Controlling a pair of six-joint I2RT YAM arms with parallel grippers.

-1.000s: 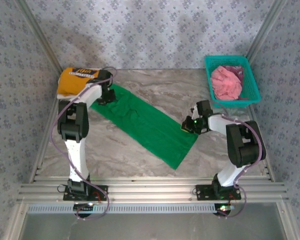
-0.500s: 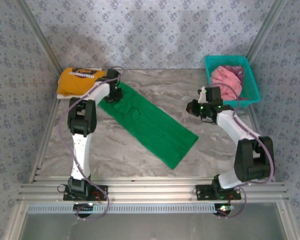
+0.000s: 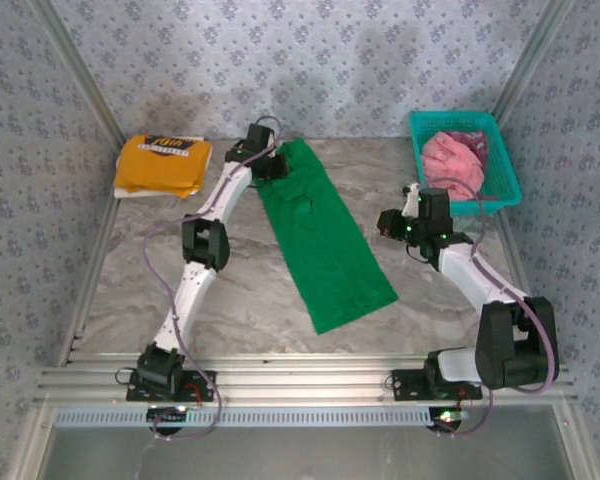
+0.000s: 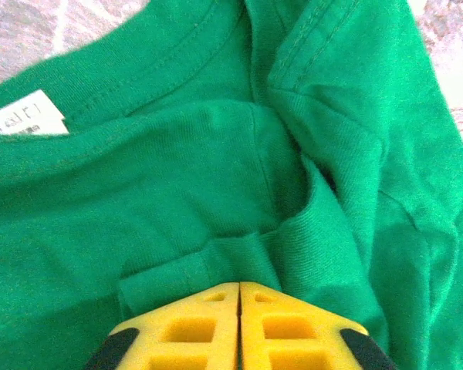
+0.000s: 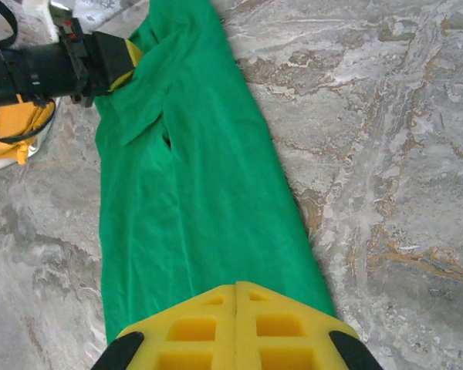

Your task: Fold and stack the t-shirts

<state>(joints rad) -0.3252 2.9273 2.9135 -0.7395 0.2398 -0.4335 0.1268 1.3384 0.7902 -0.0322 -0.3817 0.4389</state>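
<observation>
The left arm stretches far forward, almost straight, its pincer (image 3: 272, 166) clamped on a fold of the green t-shirt (image 4: 177, 193). The right arm is bent at the elbow, its pincer (image 3: 388, 224) pointing leftward with its fingers (image 5: 193, 327) pressed together.

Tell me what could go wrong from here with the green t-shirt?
1. The left gripper is shut on just a small fold of the green t-shirt near the collar; it may slip if pulled.
2. The cloth beside that fold is bunched, so a crease may get folded in.
3. The right gripper is shut and off the shirt, so the hem end lies free and may skew when dragged.
</observation>
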